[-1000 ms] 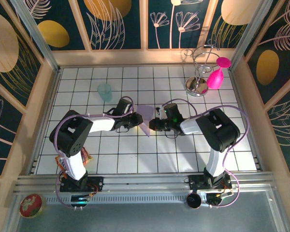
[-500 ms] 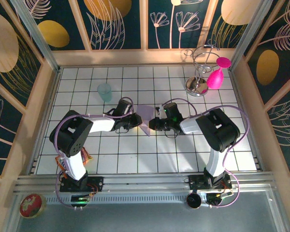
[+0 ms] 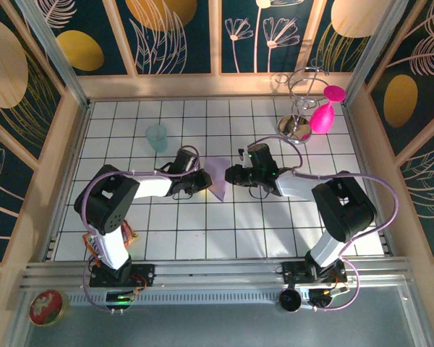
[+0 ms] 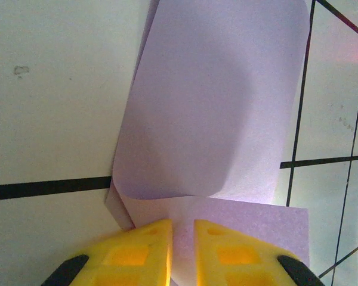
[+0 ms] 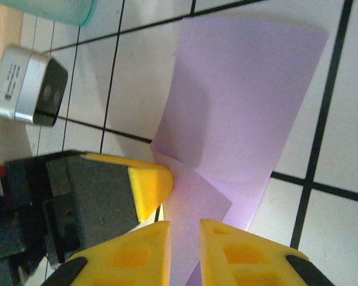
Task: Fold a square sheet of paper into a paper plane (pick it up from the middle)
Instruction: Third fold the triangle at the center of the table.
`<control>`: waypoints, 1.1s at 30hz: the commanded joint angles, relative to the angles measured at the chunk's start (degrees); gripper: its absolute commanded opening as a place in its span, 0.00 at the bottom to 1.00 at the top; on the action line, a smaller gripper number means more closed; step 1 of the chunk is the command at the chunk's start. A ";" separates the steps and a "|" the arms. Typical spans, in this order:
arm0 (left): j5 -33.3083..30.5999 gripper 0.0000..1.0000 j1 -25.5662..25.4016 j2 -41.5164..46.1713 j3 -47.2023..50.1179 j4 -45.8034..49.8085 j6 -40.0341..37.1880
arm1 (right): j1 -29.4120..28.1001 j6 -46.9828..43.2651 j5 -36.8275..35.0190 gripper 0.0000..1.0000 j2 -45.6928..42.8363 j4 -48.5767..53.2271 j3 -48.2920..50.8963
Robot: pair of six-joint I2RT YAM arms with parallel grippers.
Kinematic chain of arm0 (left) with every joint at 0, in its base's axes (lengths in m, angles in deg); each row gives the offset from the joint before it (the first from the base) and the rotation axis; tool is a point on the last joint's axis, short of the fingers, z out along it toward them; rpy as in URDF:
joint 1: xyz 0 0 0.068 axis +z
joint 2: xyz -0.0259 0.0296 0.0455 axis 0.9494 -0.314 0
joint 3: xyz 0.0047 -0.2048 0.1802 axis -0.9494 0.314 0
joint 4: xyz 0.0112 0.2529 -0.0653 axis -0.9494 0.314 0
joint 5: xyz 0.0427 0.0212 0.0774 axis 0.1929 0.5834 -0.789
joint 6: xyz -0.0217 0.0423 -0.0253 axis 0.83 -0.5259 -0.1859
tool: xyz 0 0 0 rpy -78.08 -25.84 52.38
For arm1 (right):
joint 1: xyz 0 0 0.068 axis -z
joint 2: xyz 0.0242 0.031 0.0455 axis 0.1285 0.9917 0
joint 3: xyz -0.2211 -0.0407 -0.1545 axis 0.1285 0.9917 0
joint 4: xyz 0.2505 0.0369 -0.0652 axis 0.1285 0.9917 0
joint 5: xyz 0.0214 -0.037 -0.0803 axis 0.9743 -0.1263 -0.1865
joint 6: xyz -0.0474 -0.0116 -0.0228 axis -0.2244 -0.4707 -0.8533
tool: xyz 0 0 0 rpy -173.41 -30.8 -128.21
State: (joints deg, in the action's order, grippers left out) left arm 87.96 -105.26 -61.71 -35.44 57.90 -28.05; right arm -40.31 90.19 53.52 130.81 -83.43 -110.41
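square sheet of paper [image 4: 215, 107]: thin, matt, smooth; table [image 4: 48, 89] tiles faintly glossy; cup [image 3: 156, 136], ten o'clock of the sheet: translucent plastic.

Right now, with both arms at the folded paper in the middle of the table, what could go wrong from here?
1. The lilac sheet is only rolled over, its bend rounded rather than creased, so it may spring open if let go.
2. The left fingers and right fingers are near opposite edges of the sheet, close together. They may bump each other, or tear the thin paper if they pull apart.
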 commanded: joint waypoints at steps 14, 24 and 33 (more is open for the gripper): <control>-1.27 0.12 -0.15 -1.63 1.68 1.83 0.77 | -6.76 -1.64 4.34 0.03 8.17 7.27 -8.90; -1.20 0.07 -0.23 -1.38 2.16 1.48 0.98 | -6.98 -2.57 4.35 0.02 11.52 8.82 -10.59; -1.46 0.04 -0.21 -1.90 2.35 1.82 0.97 | -7.03 -3.90 3.42 0.01 13.08 9.96 -11.53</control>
State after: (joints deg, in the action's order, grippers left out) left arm 87.74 -105.26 -61.75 -34.58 56.83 -27.61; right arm -46.87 88.05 56.98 143.05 -74.95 -120.09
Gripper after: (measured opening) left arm 0.046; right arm 0.050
